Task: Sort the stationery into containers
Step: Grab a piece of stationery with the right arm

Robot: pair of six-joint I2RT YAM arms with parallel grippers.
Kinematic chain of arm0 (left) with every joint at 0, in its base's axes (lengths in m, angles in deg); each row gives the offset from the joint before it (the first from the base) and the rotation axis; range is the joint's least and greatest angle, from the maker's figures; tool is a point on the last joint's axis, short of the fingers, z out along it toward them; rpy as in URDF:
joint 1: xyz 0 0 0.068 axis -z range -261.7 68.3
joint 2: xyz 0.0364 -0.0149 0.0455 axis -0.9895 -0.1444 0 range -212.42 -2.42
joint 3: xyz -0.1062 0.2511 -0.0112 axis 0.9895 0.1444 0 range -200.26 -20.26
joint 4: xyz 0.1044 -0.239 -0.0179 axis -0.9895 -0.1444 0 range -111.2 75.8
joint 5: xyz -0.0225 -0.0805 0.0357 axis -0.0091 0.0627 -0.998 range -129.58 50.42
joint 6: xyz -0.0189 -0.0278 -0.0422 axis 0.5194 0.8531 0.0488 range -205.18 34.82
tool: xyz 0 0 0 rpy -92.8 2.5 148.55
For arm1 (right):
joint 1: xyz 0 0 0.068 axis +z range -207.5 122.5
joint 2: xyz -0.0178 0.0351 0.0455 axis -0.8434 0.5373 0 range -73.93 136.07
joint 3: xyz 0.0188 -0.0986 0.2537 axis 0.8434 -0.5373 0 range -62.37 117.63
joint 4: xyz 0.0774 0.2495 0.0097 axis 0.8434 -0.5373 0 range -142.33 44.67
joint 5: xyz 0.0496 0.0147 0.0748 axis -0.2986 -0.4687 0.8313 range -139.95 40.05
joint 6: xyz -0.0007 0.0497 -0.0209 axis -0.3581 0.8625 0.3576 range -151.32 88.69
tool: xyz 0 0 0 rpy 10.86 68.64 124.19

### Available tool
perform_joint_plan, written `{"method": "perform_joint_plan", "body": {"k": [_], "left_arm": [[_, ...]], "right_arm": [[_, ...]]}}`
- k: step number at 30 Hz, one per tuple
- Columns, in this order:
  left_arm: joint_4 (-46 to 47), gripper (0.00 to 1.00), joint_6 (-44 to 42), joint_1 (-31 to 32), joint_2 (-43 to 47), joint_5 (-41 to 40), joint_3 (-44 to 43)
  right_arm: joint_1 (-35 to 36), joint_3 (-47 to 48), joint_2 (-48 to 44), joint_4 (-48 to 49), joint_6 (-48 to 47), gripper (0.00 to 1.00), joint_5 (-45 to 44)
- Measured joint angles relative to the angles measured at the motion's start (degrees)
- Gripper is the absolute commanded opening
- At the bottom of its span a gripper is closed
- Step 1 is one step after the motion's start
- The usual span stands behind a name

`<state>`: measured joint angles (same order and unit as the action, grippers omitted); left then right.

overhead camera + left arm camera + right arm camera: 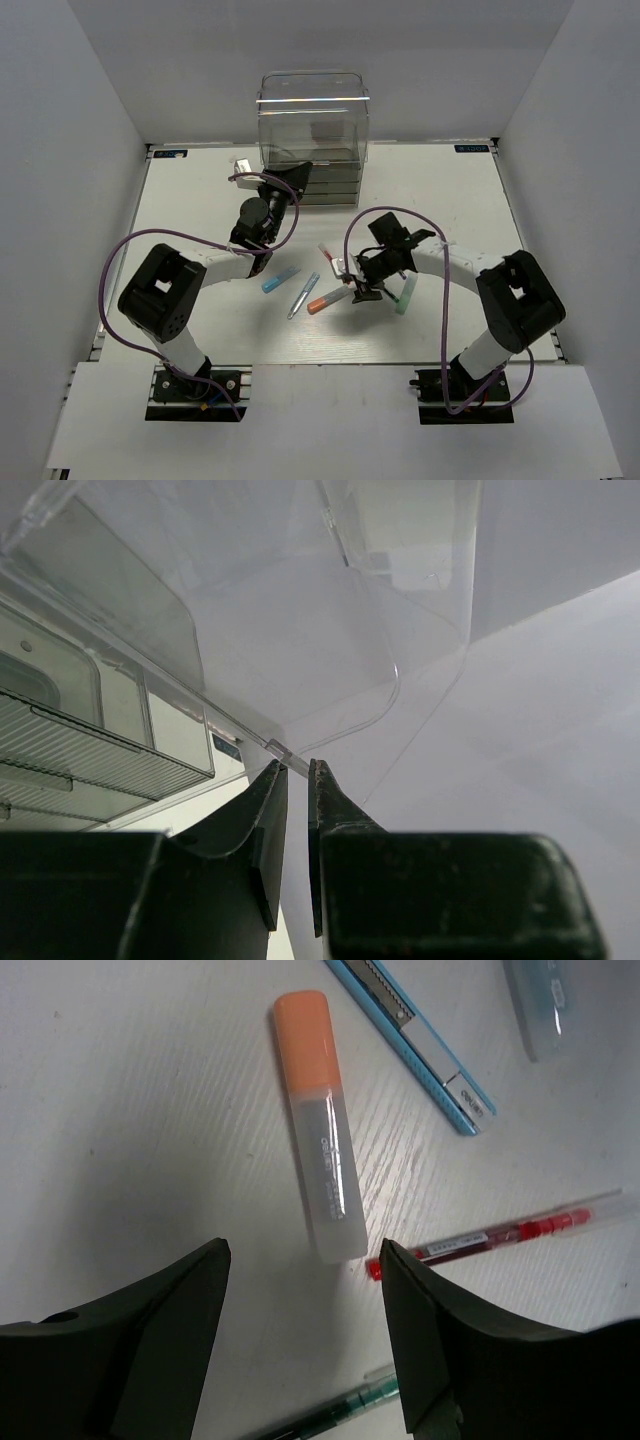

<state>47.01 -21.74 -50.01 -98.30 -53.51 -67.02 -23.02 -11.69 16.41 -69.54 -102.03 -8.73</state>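
Framing orange marker (318, 1130), right claw (300, 1252) spread, red pen (500, 1232) beside; left claw (297, 768) unclear.

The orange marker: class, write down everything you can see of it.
The orange marker is short, with a rounded opaque orange cap and a frosted, see-through plastic barrel bearing small dark print. It lies flat on the white table, not gripped, its barrel end pointing toward the gap between the right gripper's open jaws. A red pen's tip lies close by that end.
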Motion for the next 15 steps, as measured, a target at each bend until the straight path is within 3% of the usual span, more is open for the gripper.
{"method": "perform_joint_plan", "body": {"k": [15], "left_arm": [[-0.1,0.0,0.0,0.0,0.1,0.0,0.0]], "right_arm": [[9.9,4.7,4.6,0.9,1.8,0.63,-2.3]]}}
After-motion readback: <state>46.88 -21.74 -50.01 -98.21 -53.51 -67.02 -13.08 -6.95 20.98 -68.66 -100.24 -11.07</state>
